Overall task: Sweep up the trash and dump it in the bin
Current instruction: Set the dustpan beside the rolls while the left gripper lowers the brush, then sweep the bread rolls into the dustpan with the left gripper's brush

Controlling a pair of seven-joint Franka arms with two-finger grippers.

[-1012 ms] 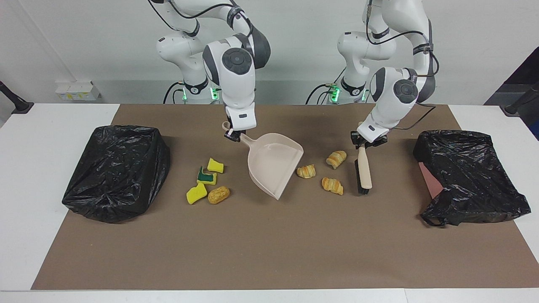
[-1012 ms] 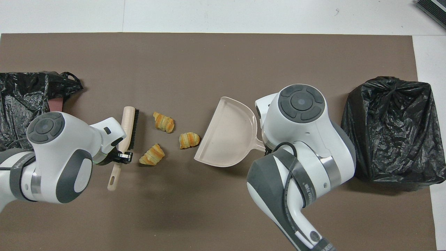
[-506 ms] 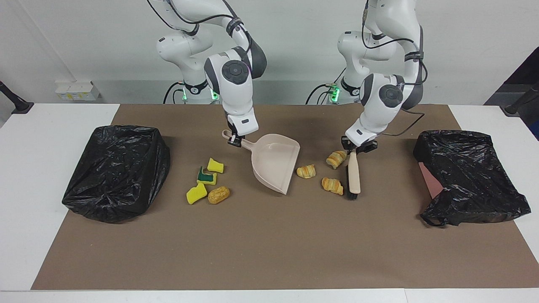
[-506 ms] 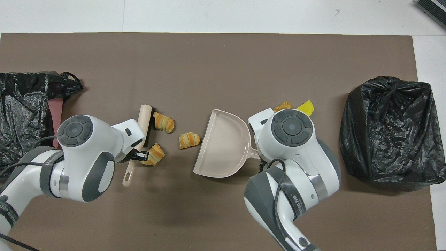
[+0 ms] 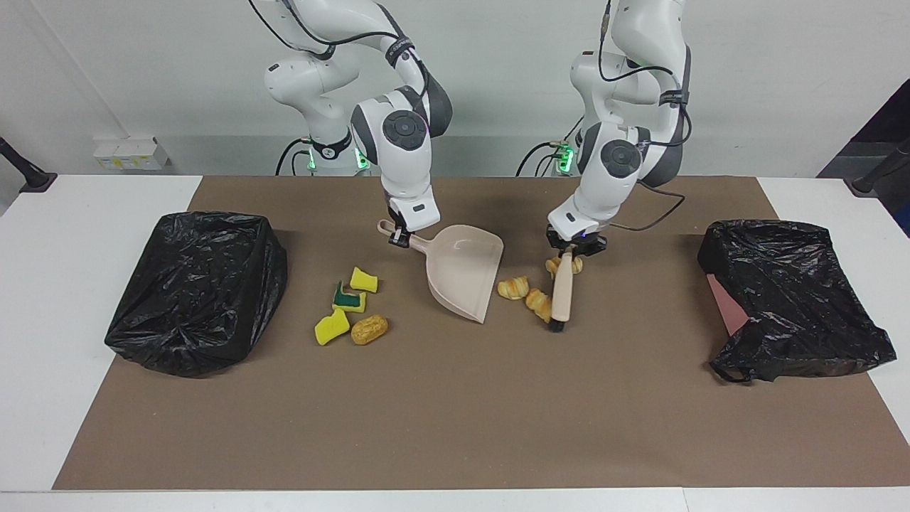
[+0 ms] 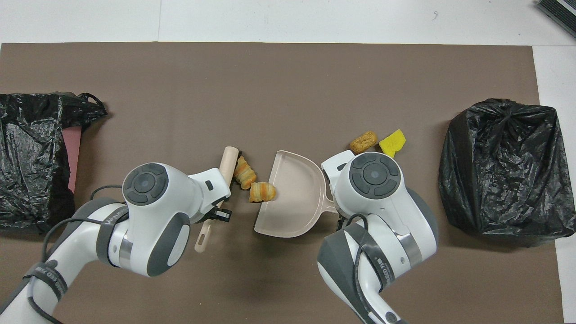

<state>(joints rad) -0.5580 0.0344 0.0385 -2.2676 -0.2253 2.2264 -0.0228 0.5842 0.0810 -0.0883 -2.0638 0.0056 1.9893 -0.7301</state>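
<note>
Croissants (image 5: 526,293) now bunched by brush (image 5: 562,293), nearer dustpan (image 5: 462,274).

croissants (image 5: 513,287) by dustpan mouth; sponges (image 5: 350,299) (plus roll (image 5: 370,329)) apart.

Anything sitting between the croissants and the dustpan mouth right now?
Nothing visible does. The brush, held by the left gripper, is pressed against the croissants; the nearest one is already at the rim of the dustpan, which the right gripper holds by its handle.

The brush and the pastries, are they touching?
Touching. In the facing view the brush lies against one pastry; the overhead view shows no gap between that pastry and the brush.
</note>
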